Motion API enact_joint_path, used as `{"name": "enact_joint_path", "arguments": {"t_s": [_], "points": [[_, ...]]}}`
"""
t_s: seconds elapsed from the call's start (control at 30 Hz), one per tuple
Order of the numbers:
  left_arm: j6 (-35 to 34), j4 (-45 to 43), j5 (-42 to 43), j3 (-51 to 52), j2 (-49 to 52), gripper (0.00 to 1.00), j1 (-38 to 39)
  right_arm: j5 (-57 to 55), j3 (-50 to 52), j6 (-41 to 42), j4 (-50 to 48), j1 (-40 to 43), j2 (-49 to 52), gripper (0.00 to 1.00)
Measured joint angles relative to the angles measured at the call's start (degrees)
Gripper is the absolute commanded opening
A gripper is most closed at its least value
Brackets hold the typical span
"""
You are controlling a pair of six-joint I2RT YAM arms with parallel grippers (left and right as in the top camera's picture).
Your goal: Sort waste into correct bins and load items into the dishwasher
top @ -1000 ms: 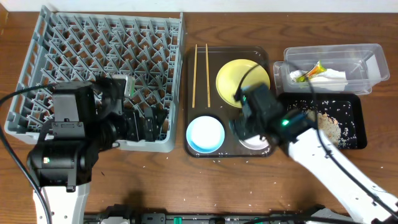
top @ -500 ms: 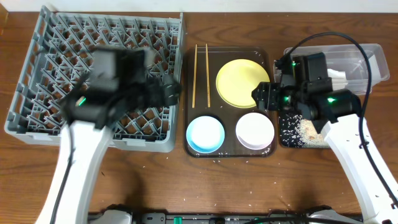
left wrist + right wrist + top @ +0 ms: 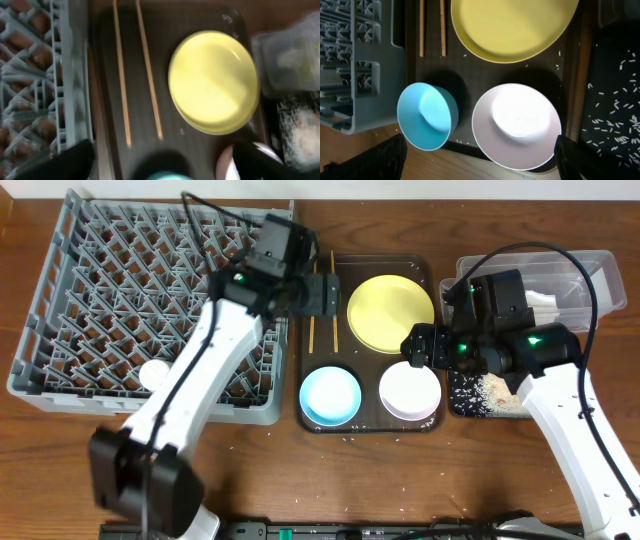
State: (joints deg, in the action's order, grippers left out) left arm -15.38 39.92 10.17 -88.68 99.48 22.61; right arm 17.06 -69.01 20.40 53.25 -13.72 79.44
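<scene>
Your left gripper (image 3: 322, 292) hangs over the chopsticks (image 3: 311, 335) at the left side of the brown tray (image 3: 369, 366). Your right gripper (image 3: 418, 346) sits between the yellow plate (image 3: 385, 315) and the white bowl (image 3: 410, 393). The blue bowl (image 3: 330, 397) lies left of that bowl.

No word, label, brand or number can be read on anything in view. Inside the clear tub (image 3: 265, 75) the contents are blurred; whatever print may be on them is too soft to make out.

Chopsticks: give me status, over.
Left gripper open, empty, over the chopsticks. Right gripper open, empty, above the white bowl. Chopsticks flat on the brown tray, side by side, ungrasped. Nothing lying across them.
</scene>
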Motion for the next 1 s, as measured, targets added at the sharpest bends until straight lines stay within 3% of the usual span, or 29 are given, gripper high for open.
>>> {"name": "enact_joint_path", "arguments": {"t_s": [0.07,0.4,1.0], "points": [[-0.46,-2.12,-0.83,-0.17,2.95,0.60,0.00,-0.13,0.02,0.00,0.02,0.00,0.00,0.94],[-0.92,-11.47,-5.09,-0.17,15.34,0.57,1.68,-0.17,0.00,0.00,0.02,0.00,0.00,0.94],[0.24,-19.17,-12.09,-0.17,26.14,0.35,4.59,-0.20,0.02,0.02,0.07,0.00,0.00,0.95]]}}
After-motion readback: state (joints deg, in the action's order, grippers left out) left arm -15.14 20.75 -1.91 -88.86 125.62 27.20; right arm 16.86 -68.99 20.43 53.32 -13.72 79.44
